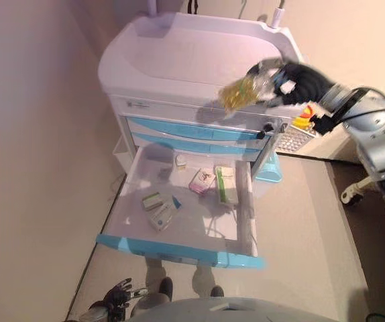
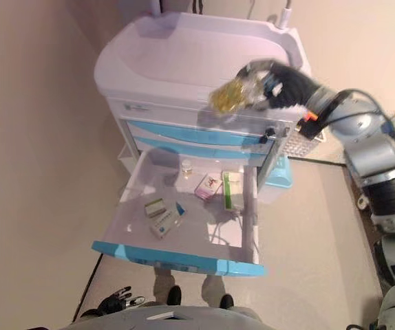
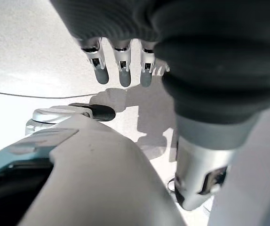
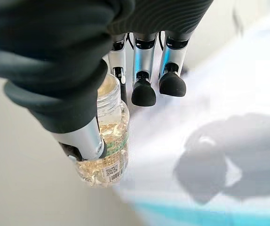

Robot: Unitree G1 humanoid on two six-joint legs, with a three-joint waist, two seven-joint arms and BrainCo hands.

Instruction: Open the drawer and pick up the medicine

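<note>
The right hand (image 2: 280,84) has its thumb and a finger closed round the clear medicine bottle (image 4: 106,141) of yellow capsules, holding it, apparently tilted, above the cart's top surface (image 1: 186,54) behind the open drawer (image 1: 186,215), while the left hand (image 3: 121,70) hangs relaxed low down.

The cart (image 1: 199,57) and its open drawer (image 2: 184,213) are seen from above by both head views, slightly offset, while the floor (image 3: 36,52) and the cart top are viewed very closely along each hand from the wrists.
</note>
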